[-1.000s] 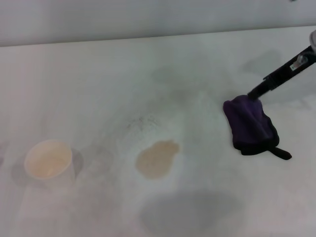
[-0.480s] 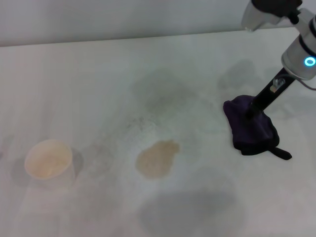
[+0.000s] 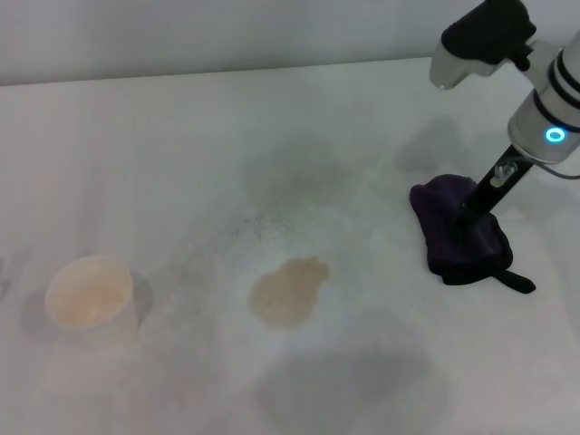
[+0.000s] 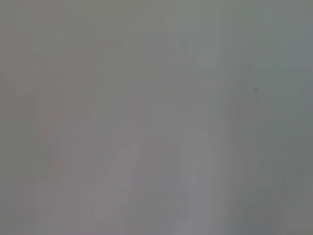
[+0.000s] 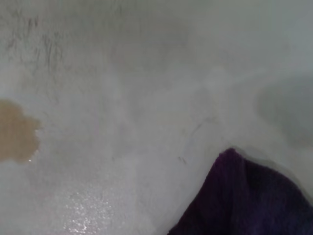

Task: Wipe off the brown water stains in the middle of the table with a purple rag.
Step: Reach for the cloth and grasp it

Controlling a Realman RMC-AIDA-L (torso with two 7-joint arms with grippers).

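The tabletop [image 3: 181, 136] was matte white with faint grey smudges. Just below the centre of the head view lay the brown water stains [image 3: 288, 291], a flat tan oval puddle with a small lobe. The purple rag [image 3: 449, 237], soft bunched dark cloth with black edging and a short black tail, sat at the right of the frame. The right tool [image 3: 465, 220] pressed down into the rag's top; whether it was open or gripping could not be told. A pale round cup [image 3: 89, 297] stood at lower left.
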